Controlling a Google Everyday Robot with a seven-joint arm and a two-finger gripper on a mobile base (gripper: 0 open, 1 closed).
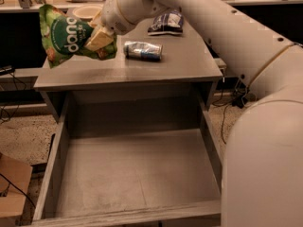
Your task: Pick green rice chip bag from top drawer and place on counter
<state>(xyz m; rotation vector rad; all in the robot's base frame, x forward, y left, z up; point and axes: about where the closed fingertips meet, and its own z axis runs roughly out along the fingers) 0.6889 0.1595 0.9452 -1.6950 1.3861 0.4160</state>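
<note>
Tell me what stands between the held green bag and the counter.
Nothing visible. The gripper holds the green rice chip bag over the left end of the counter, bare beneath it. A can lies on its side just right of the bag.

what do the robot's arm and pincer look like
The arm is thick, smooth and off-white, built of rounded tubular segments with a row of small dark holes and thin tan seams at the joints. No cables show on it. The pincer, over the left edge of the counter on the green rice chip bag, has blocky pale cream fingers.
</note>
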